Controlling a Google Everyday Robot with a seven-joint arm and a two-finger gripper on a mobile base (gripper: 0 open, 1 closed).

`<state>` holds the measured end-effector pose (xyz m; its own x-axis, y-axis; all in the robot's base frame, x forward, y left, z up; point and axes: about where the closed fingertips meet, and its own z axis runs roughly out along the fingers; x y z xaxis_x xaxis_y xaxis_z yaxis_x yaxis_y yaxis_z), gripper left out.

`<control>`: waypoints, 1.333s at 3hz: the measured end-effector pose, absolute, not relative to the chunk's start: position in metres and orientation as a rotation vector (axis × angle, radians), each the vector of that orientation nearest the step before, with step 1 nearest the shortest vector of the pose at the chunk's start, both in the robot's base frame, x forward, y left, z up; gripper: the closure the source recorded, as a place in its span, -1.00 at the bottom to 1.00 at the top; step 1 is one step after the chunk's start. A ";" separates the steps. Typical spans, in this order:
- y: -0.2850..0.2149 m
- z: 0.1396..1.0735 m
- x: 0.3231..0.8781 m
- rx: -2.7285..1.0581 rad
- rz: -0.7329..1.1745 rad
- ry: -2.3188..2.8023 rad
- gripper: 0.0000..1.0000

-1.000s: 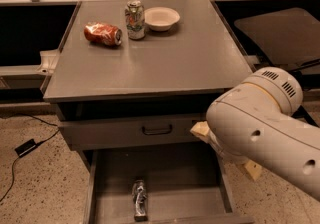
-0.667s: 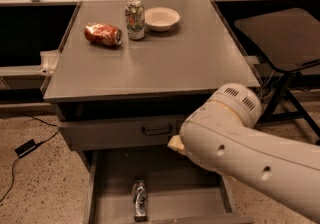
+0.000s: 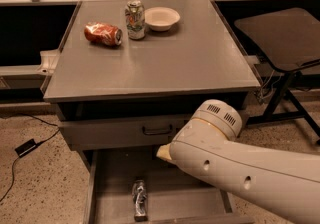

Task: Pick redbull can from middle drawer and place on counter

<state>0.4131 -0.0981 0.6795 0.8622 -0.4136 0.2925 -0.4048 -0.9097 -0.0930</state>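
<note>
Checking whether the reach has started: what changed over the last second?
The white robot arm swung left and lower, over the open grey metal middle drawer; its tool is mostly out of sight behind it. Nothing visibly gripped or released. The slim silver-grey redbull can still lies on the drawer floor; red-orange can, green-and-white can and white bowl stay on the grey metal counter.

saw free drawer [image 3: 112, 188] floor round redbull can [image 3: 139, 199]; barred at right by arm [image 3: 240, 168], gripper [image 3: 164, 153] at its tip over drawer's back. crowded counter [image 3: 175, 63] only at back left: red can [image 3: 102, 34], green can [image 3: 135, 19], bowl [image 3: 162, 18].
</note>
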 end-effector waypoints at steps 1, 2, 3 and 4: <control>-0.095 0.680 0.413 -3.006 -0.454 0.619 -1.00; -0.064 0.660 0.425 -2.956 -0.273 0.492 -1.00; -0.024 0.591 0.419 -2.943 -0.036 0.261 -1.00; -0.016 0.537 0.403 -2.922 0.039 0.091 -1.00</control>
